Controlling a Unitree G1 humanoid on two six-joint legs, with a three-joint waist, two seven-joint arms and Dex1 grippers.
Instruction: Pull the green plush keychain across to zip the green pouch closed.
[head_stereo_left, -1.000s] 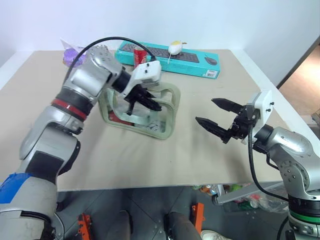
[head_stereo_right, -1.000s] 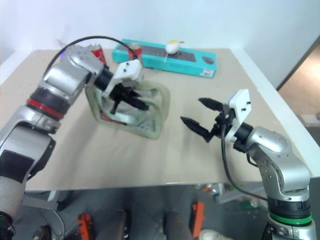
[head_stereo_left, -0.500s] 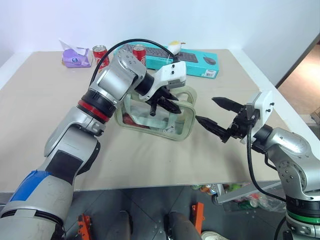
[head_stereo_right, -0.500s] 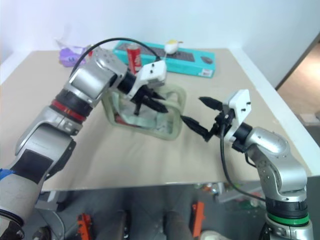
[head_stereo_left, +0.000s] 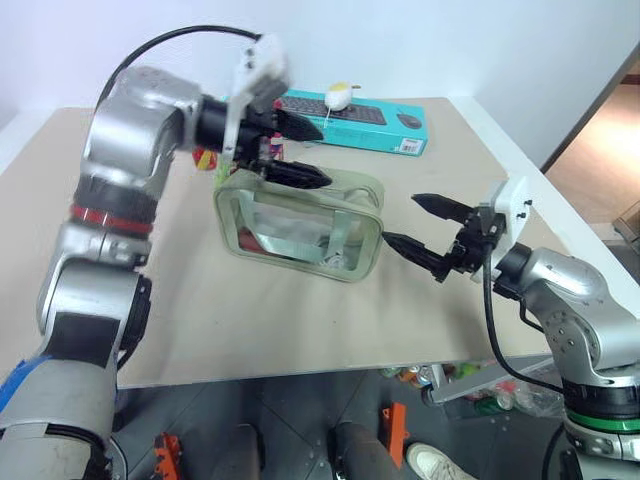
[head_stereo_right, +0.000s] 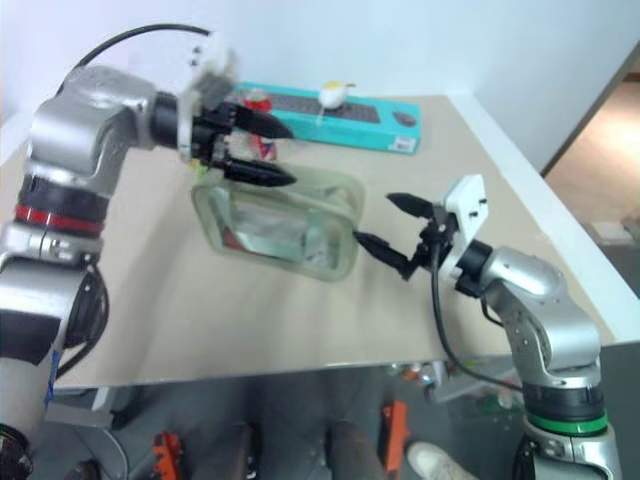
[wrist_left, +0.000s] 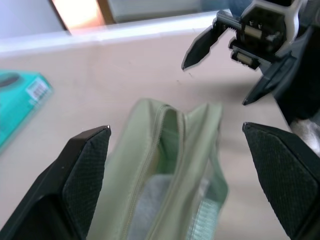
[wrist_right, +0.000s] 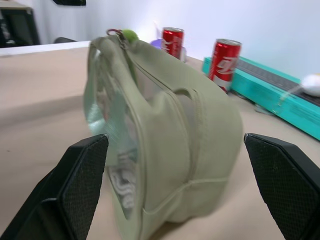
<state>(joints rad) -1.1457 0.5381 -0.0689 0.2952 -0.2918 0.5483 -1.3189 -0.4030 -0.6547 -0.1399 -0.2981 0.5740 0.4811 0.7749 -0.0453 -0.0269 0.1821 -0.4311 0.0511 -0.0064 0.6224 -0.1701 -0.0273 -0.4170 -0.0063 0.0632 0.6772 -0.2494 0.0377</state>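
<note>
The left pincer (head_stereo_left: 292, 150), clamped down on the green pouch (head_stereo_left: 300, 220) a second ago, now hovers above it with jaws wide; the right pincer (head_stereo_left: 418, 228) waits open beside it on the desk (head_stereo_left: 420, 300). The green plush keychain (wrist_right: 130, 35) sits at the pouch's far end, its pull not yet done.

A long teal cardboard keyboard box (head_stereo_left: 372, 124) lies across the top centre of the head view, at the far edge of the beige tabletop (head_stereo_left: 300, 320). A white toy sits on it. Two red soda cans (wrist_right: 226, 57) stand near the box's left end.
</note>
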